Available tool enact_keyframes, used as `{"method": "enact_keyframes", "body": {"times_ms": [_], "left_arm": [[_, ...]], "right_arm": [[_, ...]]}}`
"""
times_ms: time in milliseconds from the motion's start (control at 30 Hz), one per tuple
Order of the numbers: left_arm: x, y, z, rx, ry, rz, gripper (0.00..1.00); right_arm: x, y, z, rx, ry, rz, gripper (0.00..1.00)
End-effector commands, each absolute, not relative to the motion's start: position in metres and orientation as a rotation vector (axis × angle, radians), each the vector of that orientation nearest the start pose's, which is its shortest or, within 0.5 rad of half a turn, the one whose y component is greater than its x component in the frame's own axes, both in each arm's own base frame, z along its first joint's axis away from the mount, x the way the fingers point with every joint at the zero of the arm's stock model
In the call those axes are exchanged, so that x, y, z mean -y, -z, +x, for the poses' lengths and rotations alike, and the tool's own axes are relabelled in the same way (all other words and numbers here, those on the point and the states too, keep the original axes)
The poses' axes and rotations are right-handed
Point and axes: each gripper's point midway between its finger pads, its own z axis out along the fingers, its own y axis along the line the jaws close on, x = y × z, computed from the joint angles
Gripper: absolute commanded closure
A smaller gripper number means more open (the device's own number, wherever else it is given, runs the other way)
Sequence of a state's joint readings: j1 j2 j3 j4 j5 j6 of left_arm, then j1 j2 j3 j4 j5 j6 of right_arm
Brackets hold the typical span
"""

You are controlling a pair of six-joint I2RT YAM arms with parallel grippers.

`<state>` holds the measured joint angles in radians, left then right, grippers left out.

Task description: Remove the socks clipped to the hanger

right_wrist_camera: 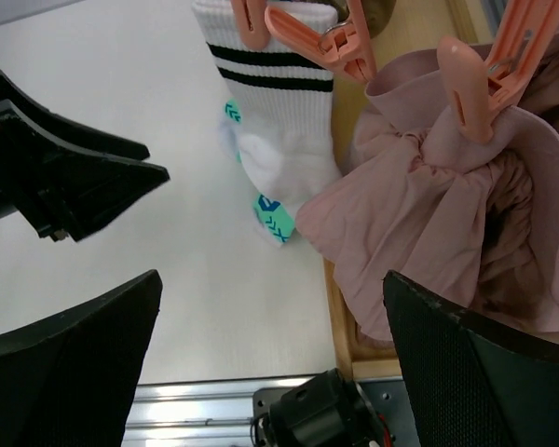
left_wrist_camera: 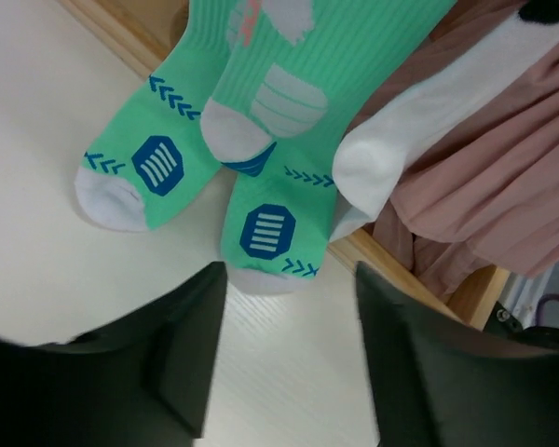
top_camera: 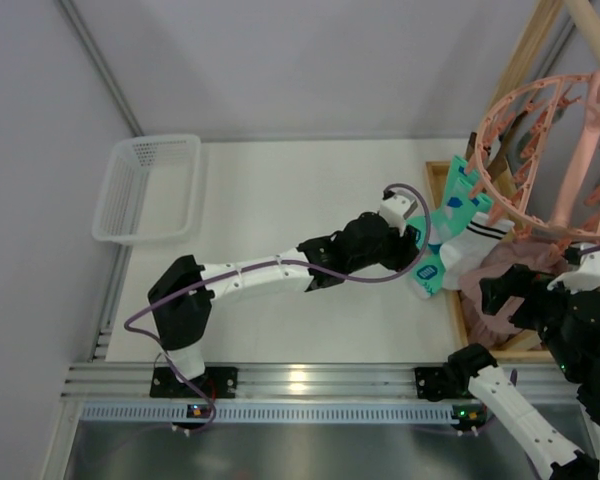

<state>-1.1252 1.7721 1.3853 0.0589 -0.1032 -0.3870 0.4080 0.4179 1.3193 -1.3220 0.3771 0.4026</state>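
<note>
Dark fingers of the left tool (left_wrist_camera: pixel 289 312) fill the bottom of its wrist view, standing apart with bare tabletop (left_wrist_camera: pixel 65 140) between them and nothing gripped; the toe of a mint sock (left_wrist_camera: pixel 265 228) lies just beyond their tips. Two mint socks hang side by side from the pink hanger (top_camera: pixel 540 120) at the far right, toes down above the tabletop next to a wooden frame (left_wrist_camera: pixel 121 37), with a white sock (left_wrist_camera: pixel 382 158) touching them and pink cloth (left_wrist_camera: pixel 503 186) bunched behind. Over on the right, the other tool (right_wrist_camera: pixel 270 303) is spread wide and empty, looking at the white sock's striped cuff pinched in a clip (right_wrist_camera: pixel 321 37). To my eye the job has barely begun, since every sock I can see is clipped. For a clean pull I'd want the left tool further in, past the toe, so it bites a good fold of one mint sock only and not its neighbour. Then tug down and away from the clip in a steady line; a jerk would likely set the hanger swinging and drag the cloth along.
</note>
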Motion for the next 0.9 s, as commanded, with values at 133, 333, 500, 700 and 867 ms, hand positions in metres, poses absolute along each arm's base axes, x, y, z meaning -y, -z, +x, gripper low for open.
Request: {"method": "enact_keyframes", "body": {"times_ms": [133, 333, 500, 700, 867], "left_arm": [[0.515, -0.258, 0.241, -1.763, 0.969, 0.687, 0.02], [0.554, -0.256, 0.219, -1.641, 1.101, 0.957, 0.02], [0.58, -0.242, 0.209, -1.554, 1.182, 1.077, 0.02], [0.598, -0.236, 0.209, -1.523, 1.217, 1.116, 0.13], [0.595, -0.247, 0.205, -1.547, 1.262, 1.073, 1.0]], "right_arm": [[0.005, -0.332, 0.1, -1.929, -0.194, 0.219, 0.01], [-0.006, -0.342, 0.094, -1.901, -0.281, 0.173, 0.01], [-0.021, -0.344, 0.094, -1.92, -0.36, 0.134, 0.01], [-0.029, -0.344, 0.091, -1.925, -0.414, 0.112, 0.01], [-0.032, -0.343, 0.097, -1.929, -0.41, 0.108, 0.01]]}}
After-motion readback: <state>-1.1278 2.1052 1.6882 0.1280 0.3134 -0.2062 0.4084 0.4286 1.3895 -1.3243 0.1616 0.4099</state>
